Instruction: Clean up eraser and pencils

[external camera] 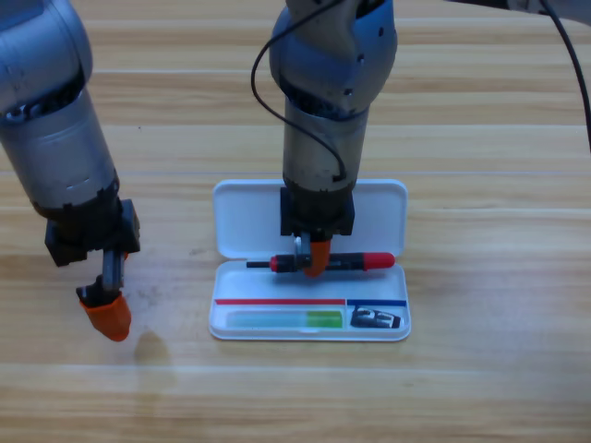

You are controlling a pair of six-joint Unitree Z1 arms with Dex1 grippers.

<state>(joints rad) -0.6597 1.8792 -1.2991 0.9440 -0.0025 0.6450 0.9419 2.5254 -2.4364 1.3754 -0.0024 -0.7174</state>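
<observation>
High view: right gripper (pixel 317 258) pinching red-and-black pencil (pixel 369 261) over white case (pixel 242 221)'s hinge; blue-and-green pencil (pixel 282 320), eraser (pixel 377 318) already inside. Next: lower, release. Left gripper (pixel 106 314) waiting by tabletop's left edge, wide open.

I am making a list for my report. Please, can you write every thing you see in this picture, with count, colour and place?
white case: 1, white, open, middle of table.
red-and-black pencil: 1, black barrel with red ends, lying across the case at its hinge, under the right gripper.
blue-and-green pencil: 1, pale blue with bright green end, in the case's lower half, left part.
eraser: 1, black with white markings, in the case's lower half, right end.
table: 1, wooden.
right gripper: 1, orange jaws, on the red-and-black pencil.
left gripper: 1, orange jaws, left of the case.
</observation>
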